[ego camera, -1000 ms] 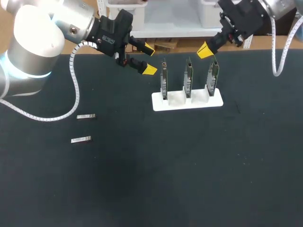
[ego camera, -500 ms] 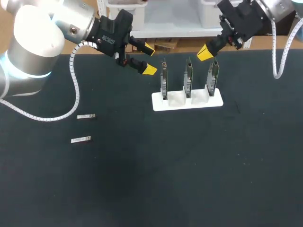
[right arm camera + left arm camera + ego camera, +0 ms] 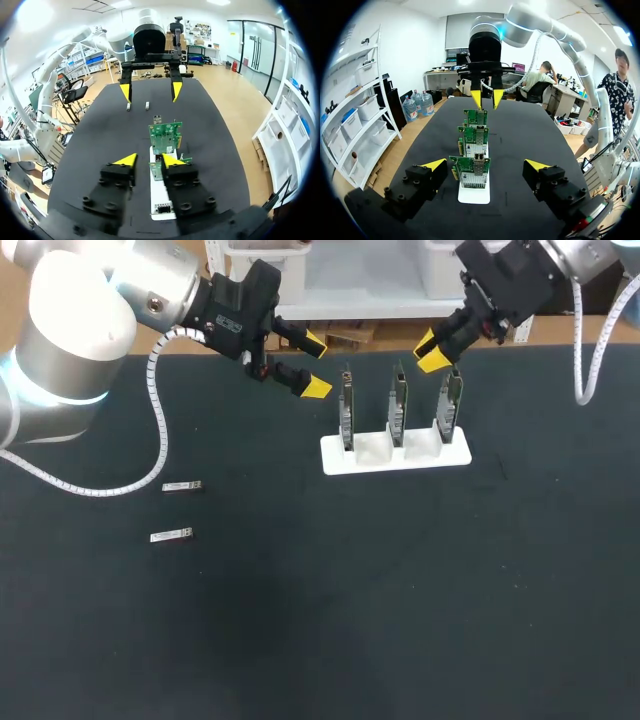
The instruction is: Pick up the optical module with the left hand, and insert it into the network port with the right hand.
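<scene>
Two small silver optical modules [image 3: 182, 486] [image 3: 171, 535] lie on the black mat at the left; in the right wrist view they show as optical modules [image 3: 128, 106] [image 3: 147, 105] far ahead. A white stand [image 3: 395, 452] holds three upright green network cards [image 3: 347, 410] [image 3: 398, 405] [image 3: 449, 405]. My left gripper [image 3: 310, 366] hovers open just left of the stand, nothing in it; in its own view the left gripper [image 3: 485, 164] faces the row of cards [image 3: 470, 170]. My right gripper [image 3: 428, 351] hangs just above the rightmost card, fingers slightly apart and empty; its own view shows the right gripper [image 3: 149, 160] over the nearest card [image 3: 165, 135].
The black mat [image 3: 350, 600] covers the table, and its near half holds nothing. The table's far edge runs just behind the stand and both grippers. The two arms face each other across the stand [image 3: 473, 192].
The right gripper's fingers have parted from shut and it has stayed in place above the rightmost card. The left arm has kept still.
</scene>
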{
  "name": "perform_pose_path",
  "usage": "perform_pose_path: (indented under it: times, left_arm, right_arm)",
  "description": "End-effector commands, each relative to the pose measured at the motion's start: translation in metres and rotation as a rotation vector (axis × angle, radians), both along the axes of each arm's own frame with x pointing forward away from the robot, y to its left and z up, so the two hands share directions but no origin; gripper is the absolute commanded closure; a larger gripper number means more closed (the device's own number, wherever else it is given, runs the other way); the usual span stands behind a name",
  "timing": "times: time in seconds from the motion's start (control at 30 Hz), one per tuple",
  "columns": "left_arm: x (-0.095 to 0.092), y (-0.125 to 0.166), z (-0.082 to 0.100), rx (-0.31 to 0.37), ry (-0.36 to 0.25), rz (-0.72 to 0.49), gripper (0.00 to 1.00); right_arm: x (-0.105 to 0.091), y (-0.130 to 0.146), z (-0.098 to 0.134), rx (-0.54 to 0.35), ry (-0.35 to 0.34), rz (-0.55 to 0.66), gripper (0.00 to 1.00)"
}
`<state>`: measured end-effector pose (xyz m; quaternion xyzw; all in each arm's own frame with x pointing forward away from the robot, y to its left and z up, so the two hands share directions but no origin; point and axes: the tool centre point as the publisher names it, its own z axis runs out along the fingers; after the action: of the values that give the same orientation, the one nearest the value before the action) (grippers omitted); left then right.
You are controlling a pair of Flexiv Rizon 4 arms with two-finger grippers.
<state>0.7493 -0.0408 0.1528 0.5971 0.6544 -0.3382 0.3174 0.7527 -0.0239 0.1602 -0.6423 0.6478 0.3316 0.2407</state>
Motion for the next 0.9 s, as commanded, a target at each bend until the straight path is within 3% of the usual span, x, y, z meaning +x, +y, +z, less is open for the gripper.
perform_pose_path:
  times: [0.03,0.67,0.73,0.9]
  left_arm:
    - [0.002,-0.001,0.000,0.004,0.002,-0.003,0.00]
    - [0.002,-0.001,0.000,0.004,0.002,-0.003,0.00]
    - [-0.001,0.001,0.001,0.022,-0.023,-0.004,0.00]
    - [-0.008,0.009,0.004,0.155,-0.003,0.004,0.00]
  right_arm:
    - [-0.003,0.000,0.000,0.000,-0.005,-0.006,0.00]
    - [-0.003,0.000,0.000,0.000,-0.005,-0.006,0.00]
    - [-0.003,0.000,0.000,0.000,-0.005,-0.006,0.00]
    - [-0.003,0.000,0.000,0.000,-0.005,-0.006,0.00]
